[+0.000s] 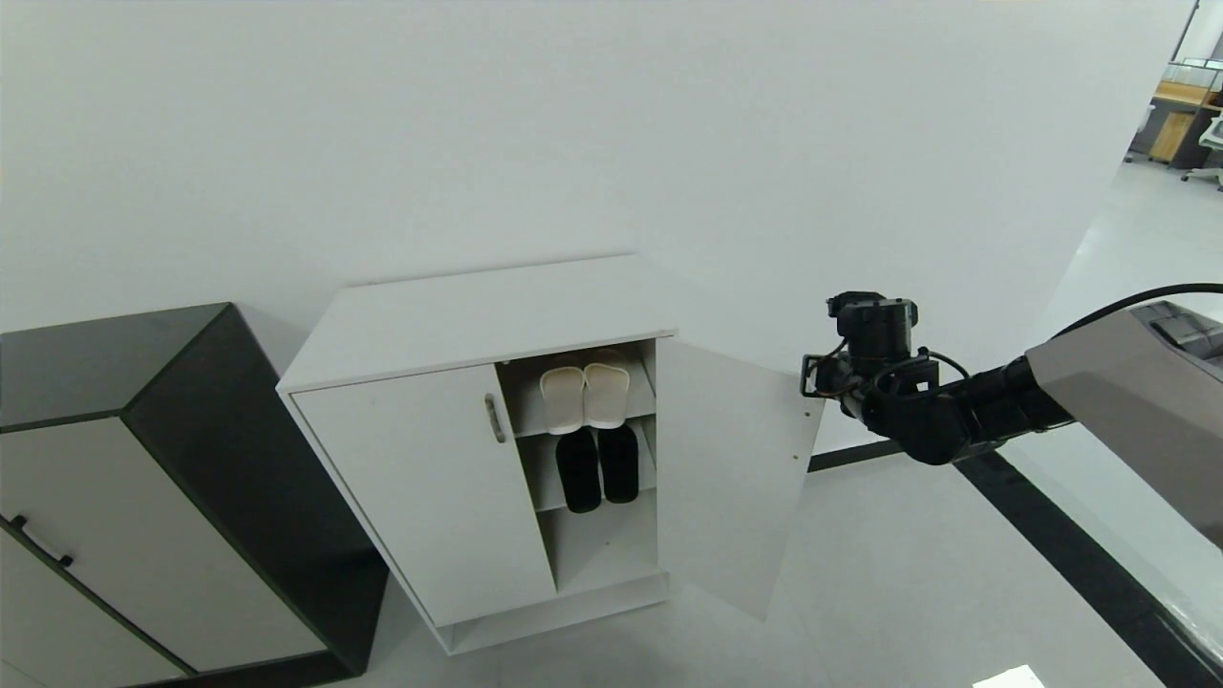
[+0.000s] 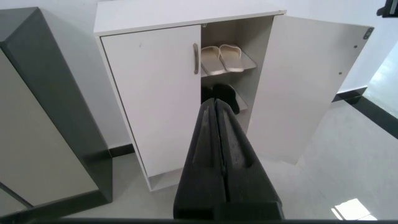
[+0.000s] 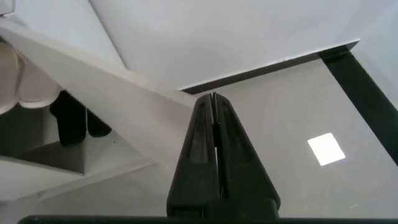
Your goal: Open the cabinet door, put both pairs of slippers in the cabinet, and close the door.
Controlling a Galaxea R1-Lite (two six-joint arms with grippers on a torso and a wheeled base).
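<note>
The white cabinet stands against the wall with its right door swung open and its left door closed. A white pair of slippers lies on the top shelf, and a black pair on the shelf below. My right gripper is shut and empty, just beside the open door's outer top corner. In the right wrist view the right gripper sits by the door's edge. My left gripper is shut and empty, held back in front of the cabinet opening, facing the black slippers.
A dark cabinet with pale fronts stands close to the left of the white one. A black floor stripe runs along the right. The open floor in front of the door is bare, with a bright light patch.
</note>
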